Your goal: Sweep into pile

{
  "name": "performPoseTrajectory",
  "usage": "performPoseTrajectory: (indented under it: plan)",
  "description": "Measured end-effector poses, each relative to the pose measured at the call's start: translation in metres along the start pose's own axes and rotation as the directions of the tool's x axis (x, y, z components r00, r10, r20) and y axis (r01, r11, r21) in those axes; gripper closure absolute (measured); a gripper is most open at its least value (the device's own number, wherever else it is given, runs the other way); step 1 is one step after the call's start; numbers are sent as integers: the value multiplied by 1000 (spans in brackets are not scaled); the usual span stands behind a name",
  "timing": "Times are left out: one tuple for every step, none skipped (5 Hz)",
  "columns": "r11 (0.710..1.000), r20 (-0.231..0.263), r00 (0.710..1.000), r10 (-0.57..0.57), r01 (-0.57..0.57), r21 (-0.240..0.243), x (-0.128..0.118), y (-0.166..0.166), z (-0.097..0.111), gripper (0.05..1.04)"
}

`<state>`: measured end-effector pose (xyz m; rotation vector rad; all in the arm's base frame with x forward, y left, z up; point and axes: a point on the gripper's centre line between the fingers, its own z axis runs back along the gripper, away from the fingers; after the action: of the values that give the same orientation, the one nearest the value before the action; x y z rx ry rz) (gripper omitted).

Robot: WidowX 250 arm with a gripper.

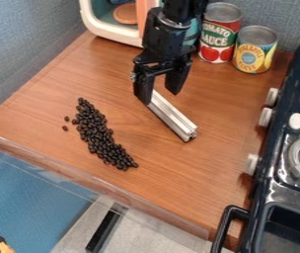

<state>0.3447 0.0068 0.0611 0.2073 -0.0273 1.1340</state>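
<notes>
Black stove (271,185): nearest me, along the right side of my view; I count two burners and three pale knobs on its side, with one black handle (228,222) at its near corner.
Bench (192,183): one, brown with a wood grain, carrying the small stuff I'm working with.
Beans (98,136): small, dark, glossy and oval, lying left of centre on the bench in one long heap that slants from far left towards near right; it is narrow, with a ragged edge. Packed too close for me to count one by one. Two lie clearly apart, just off the heap's left side.
Metal bar (172,116): one, silver, straight and grooved, right of the beans and apart from them, running at a slant on the bench with its far end by the pincer (160,97).
Pincer state: two black fingers, spread, pointing down; I can't tell whether one touches the bar.
Tins (218,32): two, side by side at the back, one mostly red and green, the other yellow and blue.
Toy box (110,30): one, cream-rimmed, at the far edge behind the arm, with an orange-brown disc (126,14) inside.
</notes>
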Motion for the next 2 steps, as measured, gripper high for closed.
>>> performPoseTrajectory:
  plan:
    - [999, -14, 1000, -4, 4, 35, -3, 1, -13, 85]
    - [999, -23, 1000, -1, 2, 34, -5, -1, -18, 85]
